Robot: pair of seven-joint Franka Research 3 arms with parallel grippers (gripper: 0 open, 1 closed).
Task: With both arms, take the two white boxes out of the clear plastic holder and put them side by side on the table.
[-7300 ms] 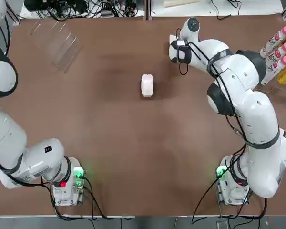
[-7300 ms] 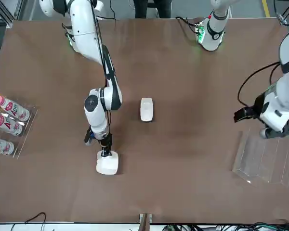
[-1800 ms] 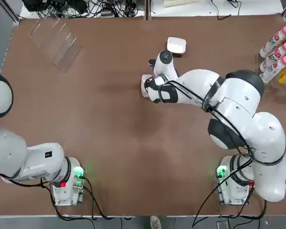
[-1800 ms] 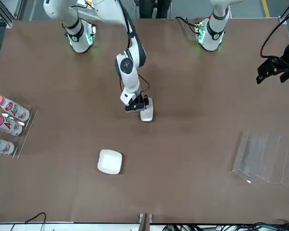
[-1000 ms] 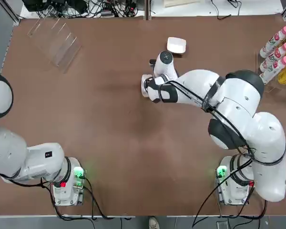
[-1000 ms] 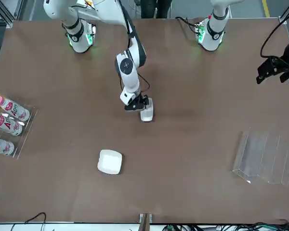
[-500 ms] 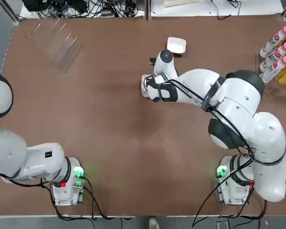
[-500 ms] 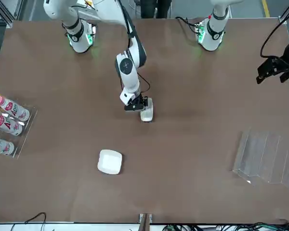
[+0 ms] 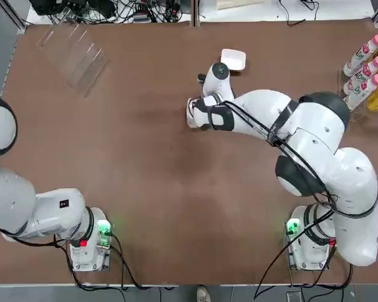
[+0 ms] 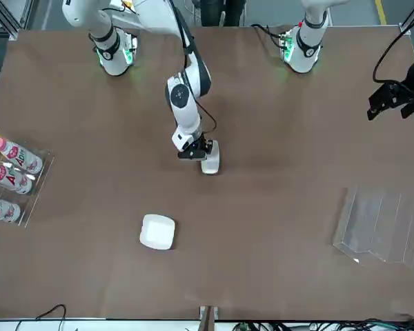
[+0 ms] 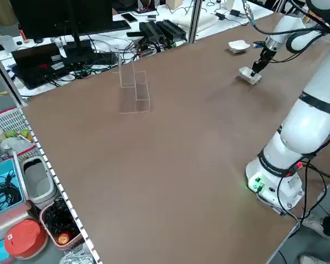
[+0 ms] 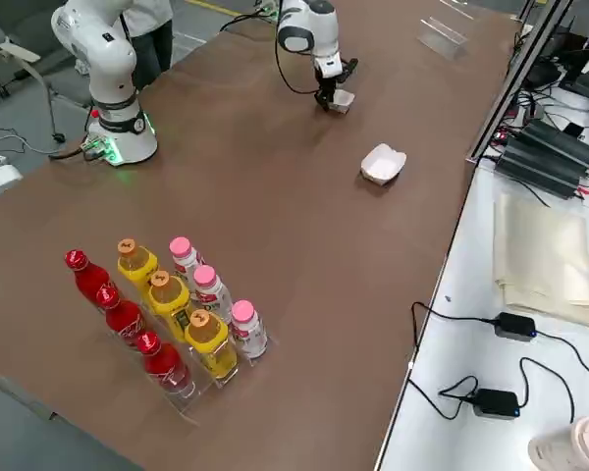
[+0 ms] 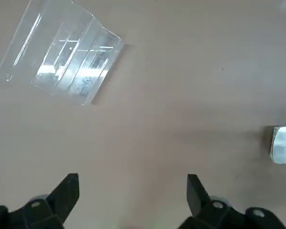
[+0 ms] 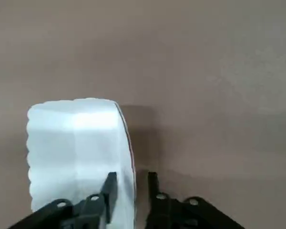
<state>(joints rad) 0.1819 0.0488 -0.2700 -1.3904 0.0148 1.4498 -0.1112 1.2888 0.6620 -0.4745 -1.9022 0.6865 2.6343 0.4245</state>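
Room: I see cables and power bricks along the top edge of the overhead frame, and a monitor and storage bins at the left of the left side view.
Desk (image 9: 145,189): matte brown and flat, bare across the middle. I judge a light box will slide on it rather than tip.
Holder (image 9: 70,53): upper left of the overhead frame, clear, its slots empty.
Bottles (image 9: 364,60): racked at the right edge of the overhead frame, well apart from the work and not my concern.
Far box (image 9: 233,60): top centre of the overhead frame, lying free on the desk and touched by nothing.
Mid box (image 10: 210,160): centre of the front frame, on the desk, well apart from the far box, so the pair is not yet side by side.
Handling: both look to me like thin-walled white shells, light and a little flexible, with smooth, likely slippery sides. I would take hold on a straight wall, away from the rounded corners, and squeeze gently so it does not buckle.
Right gripper (image 14: 131,177): low at the mid box, partly open and still closing, with the box's wall between its fingers.
Left gripper (image 13: 133,183): raised at the right edge of the front frame, spread wide and holding nothing.
Risk: with so thin a wall to pinch, I expect the box could swing or slip when lifted.
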